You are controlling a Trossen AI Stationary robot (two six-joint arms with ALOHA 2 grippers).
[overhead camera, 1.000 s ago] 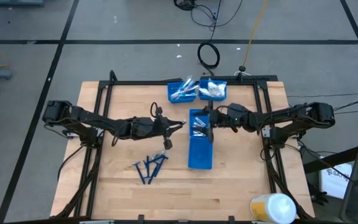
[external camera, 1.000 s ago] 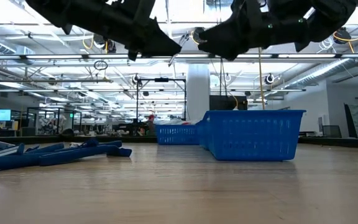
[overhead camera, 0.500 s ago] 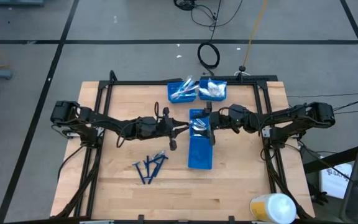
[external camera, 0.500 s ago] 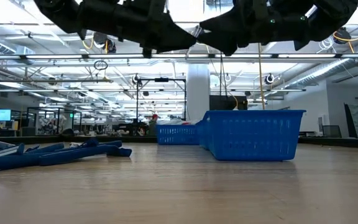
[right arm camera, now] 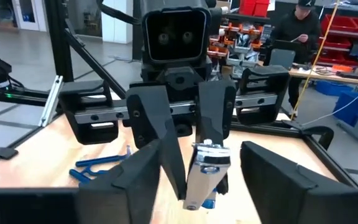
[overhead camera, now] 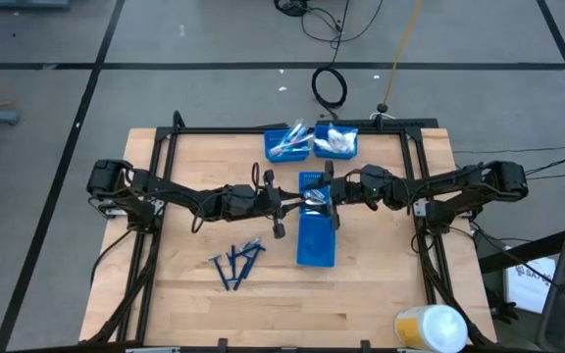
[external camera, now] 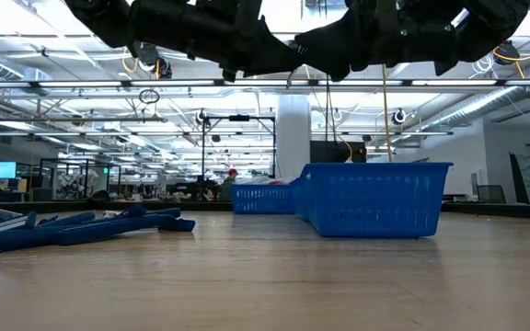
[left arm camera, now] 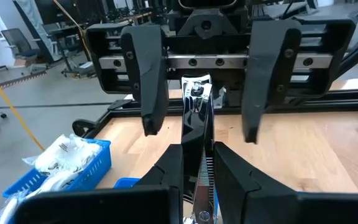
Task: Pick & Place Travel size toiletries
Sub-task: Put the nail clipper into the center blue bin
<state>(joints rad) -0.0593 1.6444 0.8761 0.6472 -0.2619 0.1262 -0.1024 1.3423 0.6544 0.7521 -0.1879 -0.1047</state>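
Note:
A short silvery nail clipper hangs in the air above the far end of the long blue bin (overhead camera: 314, 245), with my left gripper (left arm camera: 197, 150) shut on it. My right gripper (right arm camera: 204, 163) faces it from the table's right. It is open, and its fingers (left arm camera: 149, 81) stand on either side of the nail clipper's free end, with a gap on each side. In the high view the two grippers (overhead camera: 300, 200) (overhead camera: 325, 193) meet at mid-table. Several dark blue razors (overhead camera: 237, 263) lie on the wood at the near left. My left gripper pinches the silvery nail clipper between its two fingers by the end nearest that arm (left arm camera: 196, 171). The fingers come level from the table's left and lie along the nail clipper. The nail clipper's free end (right arm camera: 205, 155) sticks out past them toward my right gripper, clear of the bin.
Two small blue bins (overhead camera: 287, 145) (overhead camera: 336, 142) with white and light-blue items stand at the far edge. A white bottle (overhead camera: 430, 326) stands at the near right corner. Black frame rails (overhead camera: 155, 196) run along the table's sides. A person (right arm camera: 298, 25) stands in the room beyond.
My left gripper has carried the silvery nail clipper toward the table's right, from beside the long bin to above its far end. It now stands up against my right gripper, which has stayed in place.

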